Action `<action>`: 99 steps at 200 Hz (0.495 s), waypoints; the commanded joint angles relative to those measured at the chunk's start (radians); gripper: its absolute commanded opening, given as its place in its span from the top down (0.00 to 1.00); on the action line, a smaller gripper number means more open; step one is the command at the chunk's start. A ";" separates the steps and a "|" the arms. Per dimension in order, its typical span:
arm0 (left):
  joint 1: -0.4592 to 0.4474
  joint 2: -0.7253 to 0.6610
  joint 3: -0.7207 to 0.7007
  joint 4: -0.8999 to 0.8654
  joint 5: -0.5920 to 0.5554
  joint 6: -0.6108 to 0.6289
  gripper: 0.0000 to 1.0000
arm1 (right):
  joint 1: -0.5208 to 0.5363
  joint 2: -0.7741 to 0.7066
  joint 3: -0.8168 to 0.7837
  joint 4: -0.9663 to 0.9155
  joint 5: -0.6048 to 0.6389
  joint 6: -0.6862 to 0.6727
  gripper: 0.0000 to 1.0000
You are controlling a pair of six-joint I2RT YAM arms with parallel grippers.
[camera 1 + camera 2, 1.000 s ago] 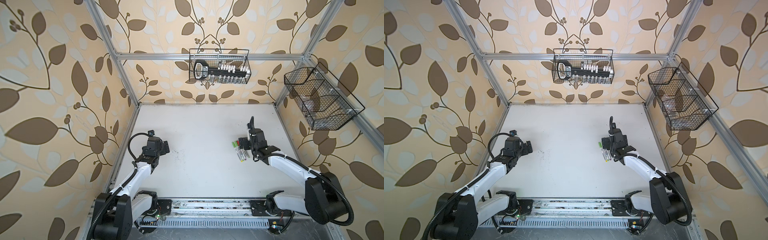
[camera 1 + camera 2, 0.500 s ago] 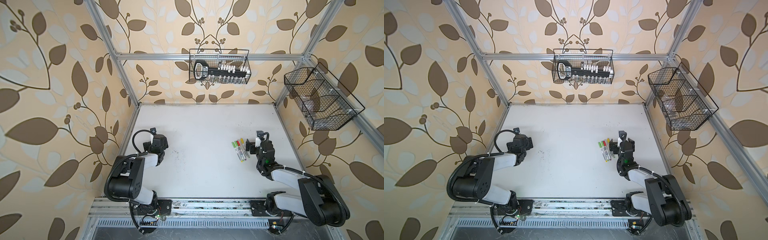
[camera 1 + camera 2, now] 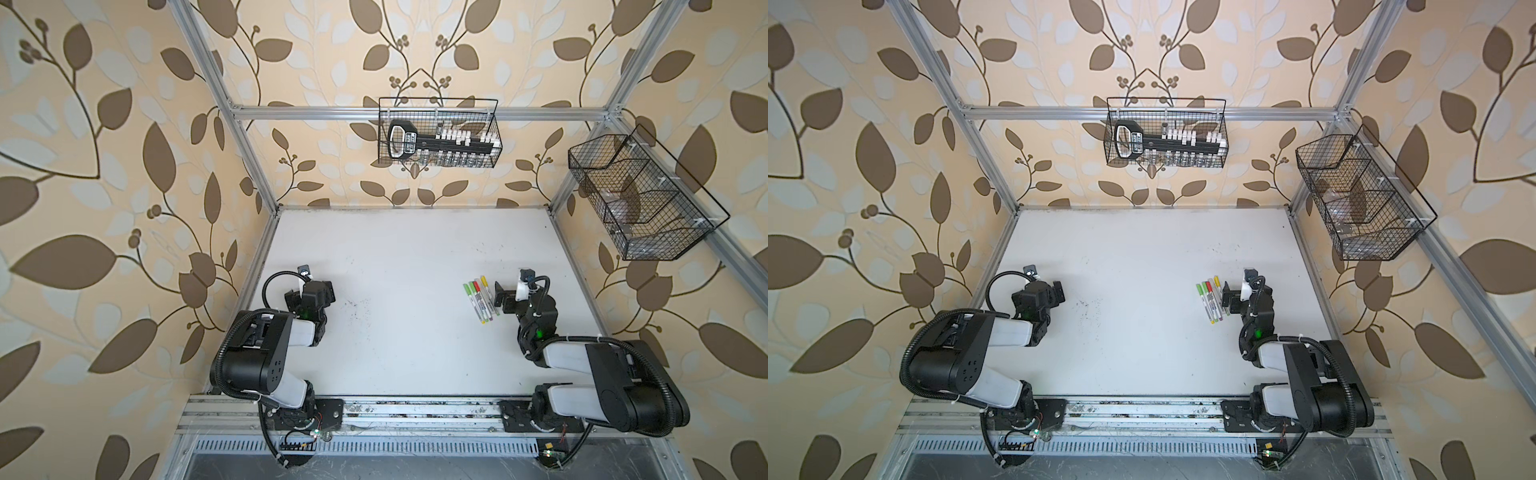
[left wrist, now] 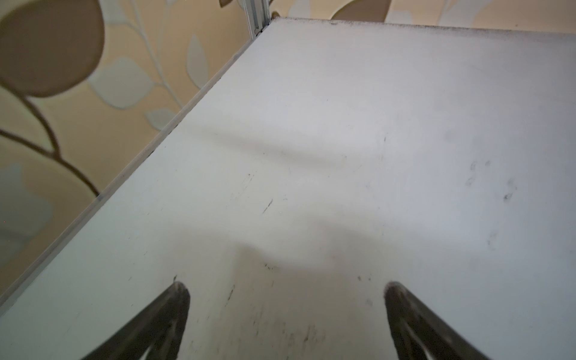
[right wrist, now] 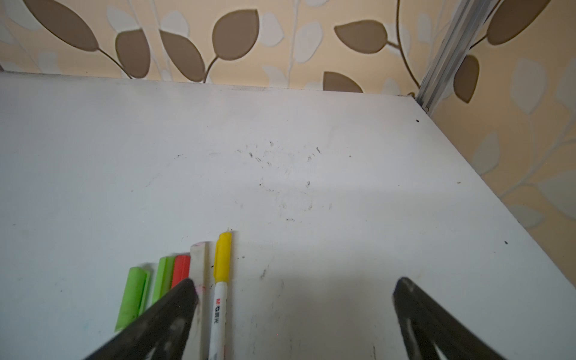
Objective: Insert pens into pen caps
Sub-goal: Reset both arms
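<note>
The left pincer (image 4: 285, 290) hangs over bare counter (image 3: 395, 249), its jaws spread wide and empty, well apart from the work. Further right, the pens (image 3: 482, 301) lie in a tight row on the counter. The pen caps (image 5: 223, 254), two green, one red and one yellow, look seated on the pens' far ends, so the task appears essentially finished. A pale piece between red and yellow is too blurred to name. The right pincer (image 5: 296, 283) sits just beside the row, wide open and gripping nothing.
</note>
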 commanded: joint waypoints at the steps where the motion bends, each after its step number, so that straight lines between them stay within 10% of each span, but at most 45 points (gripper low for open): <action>1: 0.010 -0.010 0.032 0.036 -0.001 0.011 0.01 | -0.012 0.002 0.017 0.047 0.005 0.022 0.00; 99: 0.010 -0.011 0.031 0.038 -0.001 0.012 0.01 | -0.012 0.005 0.019 0.050 0.002 0.021 0.00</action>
